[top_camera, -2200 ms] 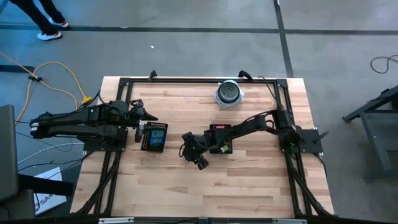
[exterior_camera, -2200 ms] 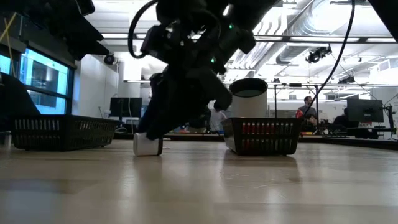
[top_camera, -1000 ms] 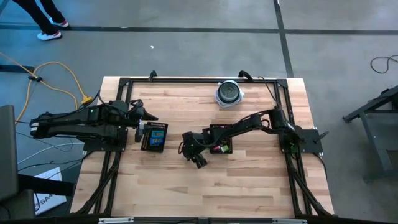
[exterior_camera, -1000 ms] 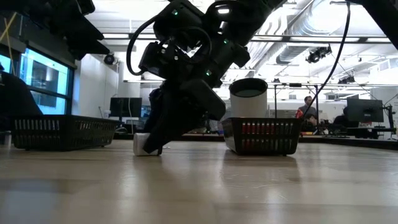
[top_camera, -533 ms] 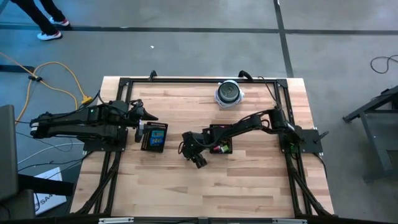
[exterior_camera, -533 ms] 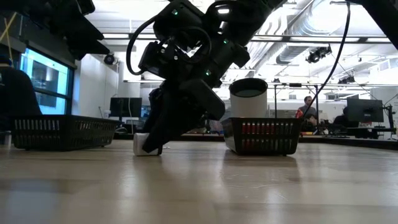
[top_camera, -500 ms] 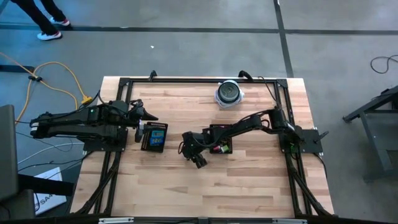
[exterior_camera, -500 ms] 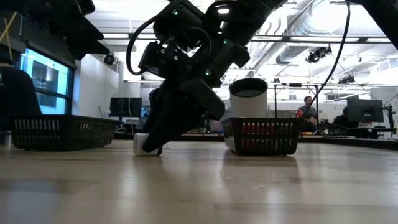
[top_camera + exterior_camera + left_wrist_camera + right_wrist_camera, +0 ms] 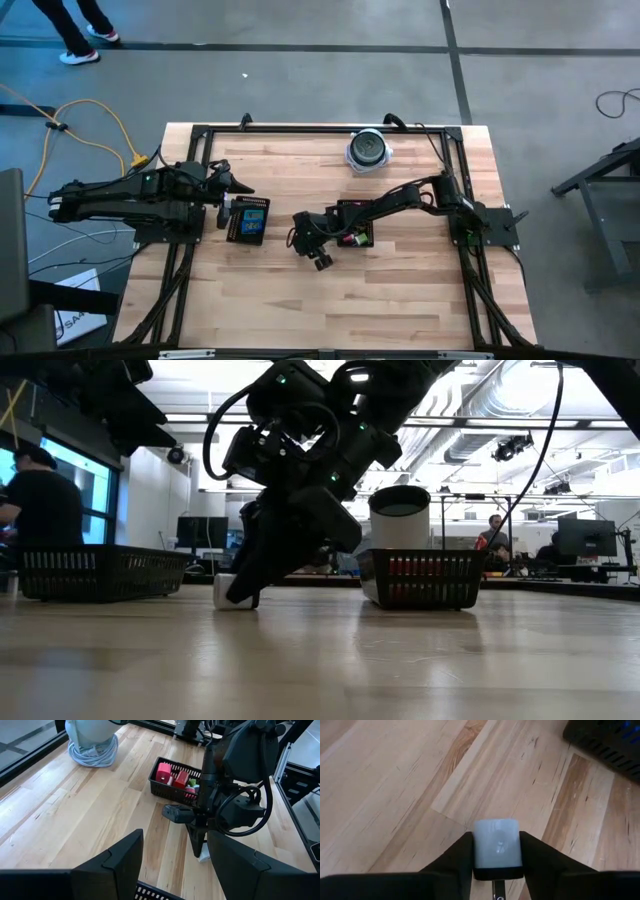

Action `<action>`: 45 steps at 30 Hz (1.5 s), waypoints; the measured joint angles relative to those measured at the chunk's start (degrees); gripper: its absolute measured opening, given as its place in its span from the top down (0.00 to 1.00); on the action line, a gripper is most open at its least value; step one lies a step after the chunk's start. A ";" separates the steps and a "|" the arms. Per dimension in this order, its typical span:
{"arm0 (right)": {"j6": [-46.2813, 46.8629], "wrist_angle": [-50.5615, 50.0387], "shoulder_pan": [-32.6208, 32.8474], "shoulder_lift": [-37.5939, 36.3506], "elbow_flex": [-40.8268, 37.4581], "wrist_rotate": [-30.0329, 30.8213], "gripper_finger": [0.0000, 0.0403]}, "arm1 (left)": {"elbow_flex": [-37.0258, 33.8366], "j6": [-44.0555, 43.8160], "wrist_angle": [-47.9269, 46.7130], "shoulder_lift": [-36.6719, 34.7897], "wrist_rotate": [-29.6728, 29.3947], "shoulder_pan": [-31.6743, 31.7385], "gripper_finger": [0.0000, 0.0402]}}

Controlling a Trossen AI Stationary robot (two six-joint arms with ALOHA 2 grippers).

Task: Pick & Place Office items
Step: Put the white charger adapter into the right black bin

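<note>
Two mesh trays sit on the table: the left tray [image 9: 247, 221], holding teal and dark pieces [image 9: 252, 214], lies just beside the left gripper [image 9: 236, 188], and the right tray [image 9: 354, 223], holding red and green pieces [image 9: 179, 776], lies under the right arm's forearm. Between the trays, on bare wood, the right gripper [image 9: 497, 870] reaches down and pinches a white block [image 9: 497, 843] between its two fingers [image 9: 456, 860]; the right wrist view shows the block clamped on both sides. In the low view the white block [image 9: 226, 592] rests on the tabletop, with the dark gripper body leaning over it and hiding most of it. In the left wrist view only a corner of the block [image 9: 203, 856] shows past the finger tips.

The left arm waits at the table's left edge, its fingers [image 9: 120, 862] spread apart.

A round grey disc wound with cable [image 9: 368, 150] stands near the far edge, well apart from both trays; in the low view it rises behind the right tray [image 9: 420, 579] and partly blocks the room beyond. A person [image 9: 38, 495] stands behind the left tray [image 9: 98, 571] at the low view's left edge, and another person's legs [image 9: 72, 25] show on the floor beyond the table's far left corner. A yellow cable [image 9: 95, 120] runs across the floor there.
</note>
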 joint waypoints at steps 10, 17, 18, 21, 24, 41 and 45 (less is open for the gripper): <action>0.00 -0.06 0.00 0.00 0.00 0.02 0.68 | 0.00 -0.01 -0.01 -0.02 0.00 -0.01 0.46; -0.18 -0.52 0.01 -0.34 -0.01 1.41 0.68 | 0.02 0.01 -0.01 -0.02 0.00 -0.01 0.46; -0.20 -0.80 0.00 -0.49 -0.04 1.42 0.67 | 0.00 -0.01 -0.01 0.00 0.00 -0.01 0.46; -0.26 -1.14 0.07 -1.00 -0.04 1.43 0.67 | 0.00 -0.01 -0.01 0.00 0.00 0.00 0.46; -0.49 -1.31 0.07 -1.59 0.00 1.39 0.69 | 0.01 0.00 -0.01 -0.02 0.00 0.00 0.46; 1.50 -13.89 -0.14 -10.90 0.10 4.18 0.69 | 0.01 0.01 0.24 0.00 0.00 0.00 0.46; 3.54 -17.77 -1.07 -13.02 0.13 2.86 0.68 | 0.02 0.01 0.72 -0.02 0.00 0.01 0.46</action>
